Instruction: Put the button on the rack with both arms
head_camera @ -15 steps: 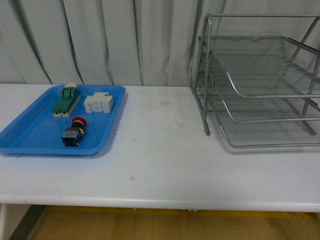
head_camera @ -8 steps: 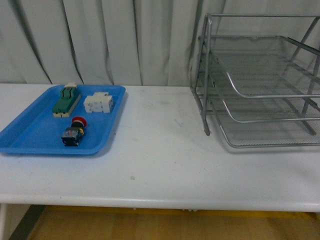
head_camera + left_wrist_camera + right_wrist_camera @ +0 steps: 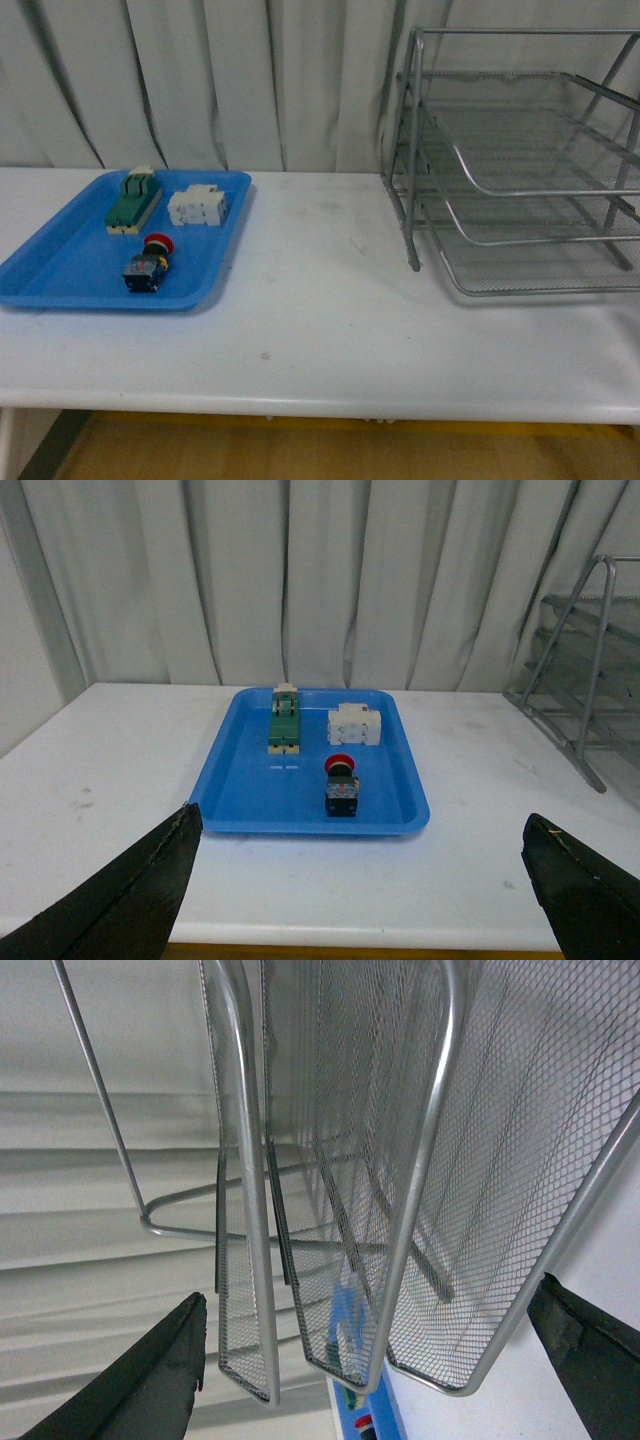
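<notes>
- Nothing has shifted: red-capped, dark-bodied push-button (image 3: 148, 262) lies in blue plastic tray (image 3: 60, 270), frame left; silver wire-mesh rack (image 3: 520, 190) stands upper right.
- Left gripper (image 3: 360, 870), jaws wide, faces it dead ahead, cap pointing away; right gripper (image 3: 370, 1300), likewise wide, faces rack.

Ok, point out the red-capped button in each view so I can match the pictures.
Front view: button, left of centre, near the front of the blue tray.
Left wrist view: button on the tray, closest of its three parts.
Right wrist view: tiny red speck beyond the rack, probably it.
Shared landmark: the blue tray.
</notes>
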Controlling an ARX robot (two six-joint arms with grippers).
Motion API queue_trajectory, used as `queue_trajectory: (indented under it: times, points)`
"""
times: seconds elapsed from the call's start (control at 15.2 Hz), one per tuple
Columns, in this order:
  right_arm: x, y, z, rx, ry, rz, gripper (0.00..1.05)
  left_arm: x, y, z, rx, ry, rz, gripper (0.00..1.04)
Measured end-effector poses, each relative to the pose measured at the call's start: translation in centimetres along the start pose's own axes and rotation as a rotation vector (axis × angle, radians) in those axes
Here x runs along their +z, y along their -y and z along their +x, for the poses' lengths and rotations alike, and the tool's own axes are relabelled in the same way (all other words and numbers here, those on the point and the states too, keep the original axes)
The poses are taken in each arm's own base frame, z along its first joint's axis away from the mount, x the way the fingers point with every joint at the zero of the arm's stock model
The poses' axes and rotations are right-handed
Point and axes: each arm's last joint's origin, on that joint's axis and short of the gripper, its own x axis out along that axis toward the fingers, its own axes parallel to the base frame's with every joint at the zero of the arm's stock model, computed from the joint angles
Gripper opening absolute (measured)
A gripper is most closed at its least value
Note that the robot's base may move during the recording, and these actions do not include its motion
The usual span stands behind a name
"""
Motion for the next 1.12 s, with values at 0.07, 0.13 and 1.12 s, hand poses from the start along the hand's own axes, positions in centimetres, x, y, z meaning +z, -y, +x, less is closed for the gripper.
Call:
queue_trajectory:
  times: [0.07, 0.13, 1.12]
  points:
    - [-0.5, 0.2, 0.4, -0.005, -0.016, 0.001, 0.98, 0.0, 0.0, 0.0, 0.000, 0.000, 0.000, 0.98]
    - [-0.7, 0.4, 0.7, -0.011, -0.024, 0.002, 0.98, 0.0, 0.0, 0.0, 0.000, 0.000, 0.000, 0.98]
    - [-1.8, 1.2, 3.9, -0.004, -0.039, -0.059, 0.98, 0.0, 0.0, 0.0, 0.000, 0.000, 0.000, 0.98]
